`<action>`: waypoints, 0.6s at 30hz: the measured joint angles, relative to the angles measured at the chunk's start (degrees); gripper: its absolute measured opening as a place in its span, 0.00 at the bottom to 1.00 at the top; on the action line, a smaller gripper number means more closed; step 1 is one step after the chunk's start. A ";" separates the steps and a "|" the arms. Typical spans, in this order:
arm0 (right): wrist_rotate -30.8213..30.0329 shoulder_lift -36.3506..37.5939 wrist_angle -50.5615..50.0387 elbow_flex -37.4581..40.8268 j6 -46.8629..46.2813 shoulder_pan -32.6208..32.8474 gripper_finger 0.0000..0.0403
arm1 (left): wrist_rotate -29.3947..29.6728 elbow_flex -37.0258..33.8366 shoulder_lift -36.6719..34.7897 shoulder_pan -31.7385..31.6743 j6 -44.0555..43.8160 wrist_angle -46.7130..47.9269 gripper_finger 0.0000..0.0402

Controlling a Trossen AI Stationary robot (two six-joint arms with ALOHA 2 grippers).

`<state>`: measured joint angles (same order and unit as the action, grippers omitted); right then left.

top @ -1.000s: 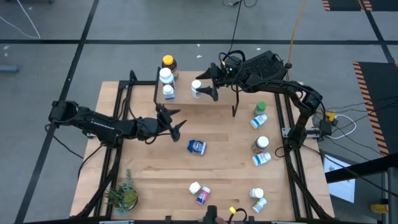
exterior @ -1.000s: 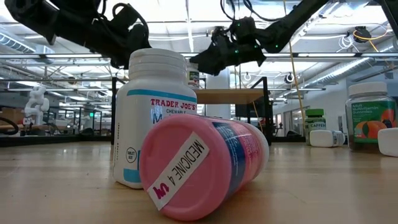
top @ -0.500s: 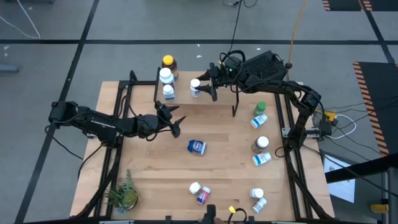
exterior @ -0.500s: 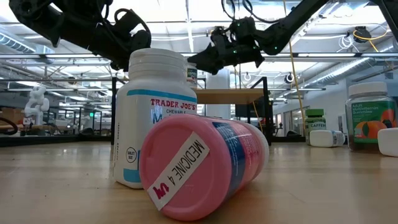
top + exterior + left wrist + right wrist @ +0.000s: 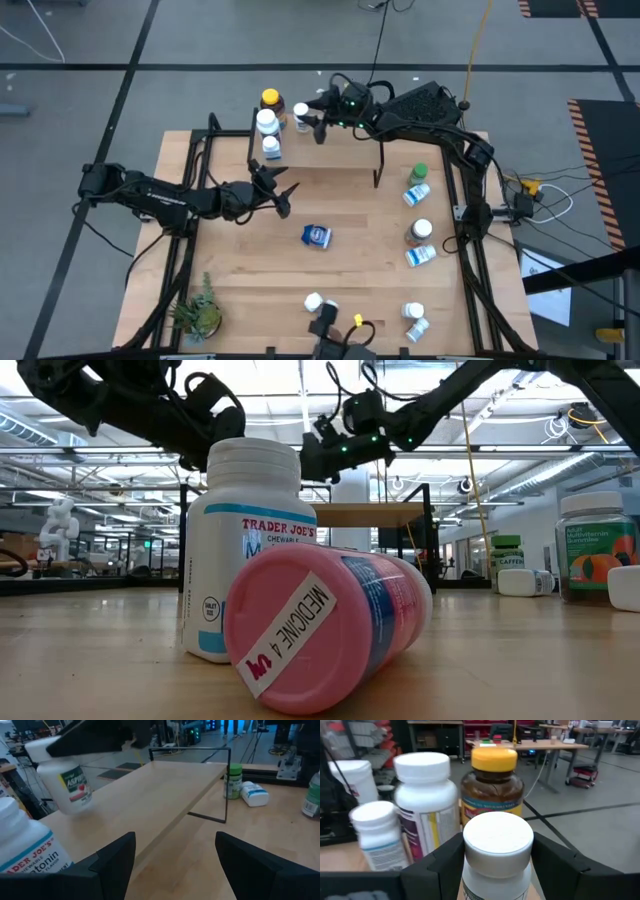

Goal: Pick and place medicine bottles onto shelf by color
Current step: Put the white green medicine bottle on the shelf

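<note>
The shelf (image 5: 330, 160) stands at the table's far side. At its left end stand an amber yellow-capped bottle (image 5: 270, 99) and two white bottles (image 5: 266, 121) (image 5: 271, 146). My right gripper (image 5: 312, 116) is over the shelf next to the amber bottle (image 5: 492, 785), shut on a white-capped bottle (image 5: 497, 845), which also shows in the left wrist view (image 5: 70, 785). My left gripper (image 5: 283, 190) hangs open at the shelf's near left corner and holds nothing. My right gripper pinches the white-capped bottle between its two fingers (image 5: 442, 862), by the sides of its body just under the cap (image 5: 495, 880). The fingers lie level and come from the table's right. The bottle stands roughly upright; whether its base is off the shelf board (image 5: 165, 790) I cannot tell.
A blue bottle (image 5: 316, 235) lies mid-table. A green-capped bottle (image 5: 418, 174) and several white ones stand or lie along the right side. Near the front edge a white bottle (image 5: 250, 550) stands and a pink one (image 5: 320, 625) lies. A potted plant (image 5: 198, 315) is front left.
My right gripper has shut on the white-capped bottle on the shelf and carried it toward the table's far left, up beside the amber bottle.
</note>
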<state>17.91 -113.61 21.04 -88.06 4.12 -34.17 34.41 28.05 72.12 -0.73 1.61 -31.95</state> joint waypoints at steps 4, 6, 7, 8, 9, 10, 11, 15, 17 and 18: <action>-2.80 -0.07 0.60 -0.21 0.50 0.06 0.50 | -0.04 0.00 0.00 -0.43 0.92 -0.72 0.68; -3.07 0.01 0.73 -0.28 1.11 0.08 0.50 | -0.04 0.00 0.00 -0.67 1.07 -0.87 0.68; -2.89 0.01 0.63 -0.28 1.09 0.07 0.50 | -0.03 0.00 0.00 -0.78 1.07 -0.95 0.68; -2.84 -0.01 0.41 -0.28 1.09 0.06 0.50 | -0.04 0.00 0.00 -0.93 1.07 -0.95 0.68; -2.82 -0.01 0.18 -0.28 1.14 0.08 0.50 | -0.04 0.00 0.00 -0.97 1.09 -0.94 0.68; -2.75 -0.01 0.12 -0.28 1.22 0.08 0.50 | -0.04 0.00 0.00 -0.96 1.07 -0.96 0.68; -2.71 -0.01 0.23 -0.28 1.20 0.08 0.50 | -0.04 0.00 0.00 -0.96 1.03 -0.95 0.68; -2.69 -0.01 -0.37 -0.28 1.15 0.10 0.50 | -0.04 0.00 0.00 -0.96 1.09 -1.20 0.68; -3.24 -0.01 -0.45 -0.28 0.62 0.10 0.50 | -0.04 0.00 0.00 -0.96 1.09 -1.22 0.68; -4.05 -0.01 -0.07 -0.28 -0.03 0.10 0.50 | -0.04 0.00 0.00 -0.96 1.09 -1.20 0.68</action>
<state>13.86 -113.62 20.97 -88.33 4.09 -34.06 34.37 28.05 72.12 -1.69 2.70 -33.15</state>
